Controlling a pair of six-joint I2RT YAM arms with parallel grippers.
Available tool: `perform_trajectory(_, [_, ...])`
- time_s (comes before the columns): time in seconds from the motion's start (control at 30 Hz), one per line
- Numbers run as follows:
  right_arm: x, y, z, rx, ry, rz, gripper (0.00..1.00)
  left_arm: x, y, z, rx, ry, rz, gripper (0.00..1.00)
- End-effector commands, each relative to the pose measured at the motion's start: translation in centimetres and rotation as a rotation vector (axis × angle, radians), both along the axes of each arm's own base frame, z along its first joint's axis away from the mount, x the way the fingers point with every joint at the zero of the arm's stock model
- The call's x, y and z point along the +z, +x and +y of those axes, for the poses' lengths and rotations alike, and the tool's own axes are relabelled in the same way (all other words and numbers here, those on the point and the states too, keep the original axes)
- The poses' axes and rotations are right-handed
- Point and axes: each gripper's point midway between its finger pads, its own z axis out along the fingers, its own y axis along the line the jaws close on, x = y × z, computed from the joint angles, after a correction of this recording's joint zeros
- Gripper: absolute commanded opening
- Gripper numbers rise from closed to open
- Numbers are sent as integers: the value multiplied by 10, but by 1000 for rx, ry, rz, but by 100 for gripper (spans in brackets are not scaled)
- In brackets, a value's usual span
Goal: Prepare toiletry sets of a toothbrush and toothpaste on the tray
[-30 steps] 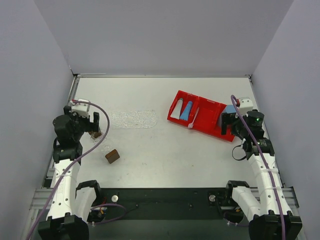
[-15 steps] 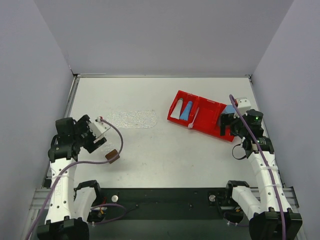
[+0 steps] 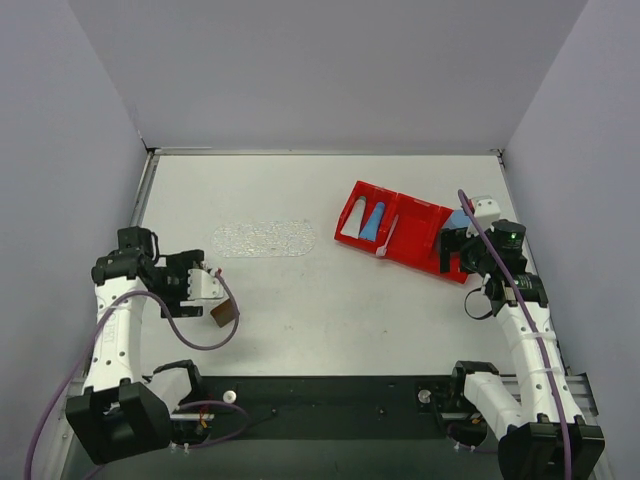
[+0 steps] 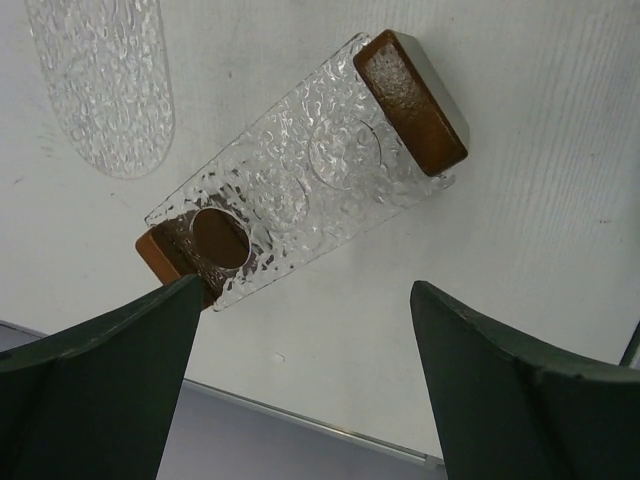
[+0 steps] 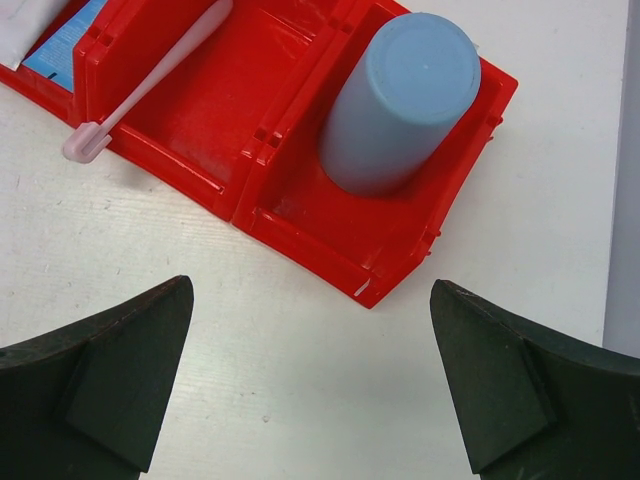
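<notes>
A clear bumpy tray (image 4: 290,180) with a brown block (image 4: 412,100) at each end lies flat on the table. My left gripper (image 4: 306,283) hangs open just short of it, touching nothing. From above, the left gripper (image 3: 207,285) covers most of the tray, and one brown block (image 3: 224,312) shows. The pinkish toothbrush (image 5: 150,85) leans over the red bin's wall. Blue toothpaste (image 3: 372,220) and white toothpaste (image 3: 352,222) lie in the bin's left compartment. My right gripper (image 5: 310,283) is open over bare table beside the bin, empty.
The red three-compartment bin (image 5: 330,250) holds a round blue cup (image 5: 400,100) standing in its right compartment. A separate clear bumpy oval piece (image 3: 263,238) lies on the table mid-left. Grey walls close in the table on three sides.
My left arm has swung down and back toward the near left edge, and its gripper now points at the brown-block tray. The right arm has hardly moved.
</notes>
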Motion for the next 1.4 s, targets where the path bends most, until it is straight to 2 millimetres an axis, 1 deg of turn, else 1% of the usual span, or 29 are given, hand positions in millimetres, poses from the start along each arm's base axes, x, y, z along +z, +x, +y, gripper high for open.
perform_trajectory(0.0, [15,7,0,15,-5,-33,100,1,1,-8,-186,5,-31,96])
perform_trajectory(0.07, [13,7,0,19,-5,-27,100,-4,5,-8,-204,8,-31,96])
perform_trajectory(0.2, [10,8,0,16,-3,-13,100,-13,20,-2,-234,43,-53,96])
perform_trajectory(0.23, [9,8,0,19,-3,-9,100,-18,21,3,-234,55,-27,96])
perform_trajectory(0.37, [8,8,-1,16,-10,-6,100,-27,28,9,-243,60,26,95])
perform_trajectory(0.5, [7,8,-2,14,-13,1,100,-32,44,15,-277,80,-11,95])
perform_trajectory(0.57, [6,8,-2,13,-16,4,100,-35,48,17,-288,90,-29,95])
perform_trajectory(0.6, [5,8,-3,13,-19,7,100,-34,54,19,-301,106,-62,96])
perform_trajectory(0.8, [2,9,-4,10,-23,19,100,-31,68,20,-395,149,-133,96])
perform_trajectory(0.9, [1,9,-4,10,-26,20,100,-28,76,25,-417,176,-141,97])
perform_trajectory(0.93, [1,10,-4,11,-27,20,100,-31,78,27,-418,180,-130,97])
perform_trajectory(1.07, [0,10,-5,13,-30,25,100,-31,87,35,-418,200,-126,96])
perform_trajectory(1.23, [-2,11,-5,13,-33,32,100,-36,94,35,-450,207,-150,96])
perform_trajectory(1.33, [-3,11,-5,13,-32,34,100,-35,102,36,-469,216,-181,96])
perform_trajectory(1.37, [-4,11,-5,14,-31,38,100,-33,106,37,-484,227,-196,97])
